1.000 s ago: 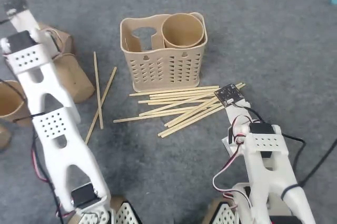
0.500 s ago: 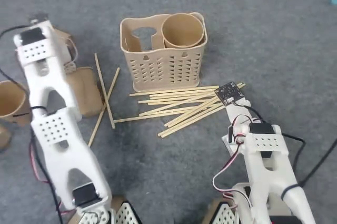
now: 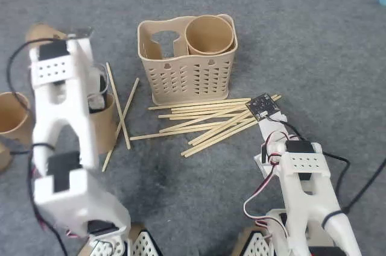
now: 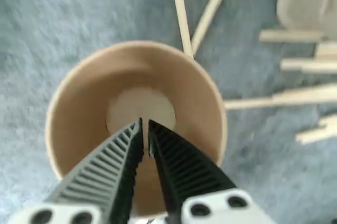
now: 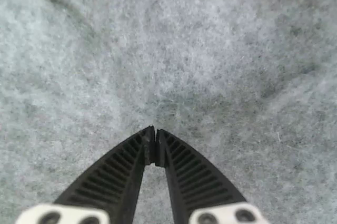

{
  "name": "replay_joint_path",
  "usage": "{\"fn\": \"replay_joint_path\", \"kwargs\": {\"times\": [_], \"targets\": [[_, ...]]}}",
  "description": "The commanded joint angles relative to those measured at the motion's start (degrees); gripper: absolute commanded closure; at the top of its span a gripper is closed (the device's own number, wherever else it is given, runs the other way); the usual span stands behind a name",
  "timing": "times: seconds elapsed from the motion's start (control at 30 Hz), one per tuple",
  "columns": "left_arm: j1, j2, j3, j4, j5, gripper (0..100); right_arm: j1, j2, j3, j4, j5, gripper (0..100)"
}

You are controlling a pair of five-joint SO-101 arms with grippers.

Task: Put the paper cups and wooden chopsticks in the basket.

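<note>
Toward the worktop's point(image 3: 313, 45) left edge, I log the left gripper point(image 4: 145, 125) shut and empty above an upright paper cup point(image 4: 84, 103). Basket point(image 3: 181, 81) at rear centre holds a second cup point(image 3: 209, 34). Chopsticks point(image 3: 205, 124) lie loose before it. Right gripper point(image 5: 154, 145): fingers together, empty, over bare worktop beside the pile.

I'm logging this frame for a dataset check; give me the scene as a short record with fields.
basket: one paper cup in one compartment
chopsticks: piled on the carpet beside the basket
left end effector: shut, above a second cup
right end effector: shut, above bare carpet
spare cup: on the carpet, far from basket
</note>
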Motion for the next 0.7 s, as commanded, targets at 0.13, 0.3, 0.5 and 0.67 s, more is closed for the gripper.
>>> {"fn": "replay_joint_path", "kwargs": {"times": [0.13, 0.3, 0.5, 0.67], "targets": [[-2.29, -15.47, 13.41, 2.02, -8.44, 98, 0.57, -1.98, -0.35, -0.22, 0.62, 99.1], [-4.4, -22.95, 19.56, 0.79, -11.78, 98, 0.57, -1.98, -0.35, -0.22, 0.62, 99.1], [-5.89, -32.97, 19.82, 0.26, -11.87, 98, 0.57, -1.98, -0.26, -0.22, 0.7, 99.1], [-5.98, -42.46, 16.75, 1.32, -11.78, 98, 0.57, -1.98, -0.26, 0.04, 0.7, 99.1]]}}
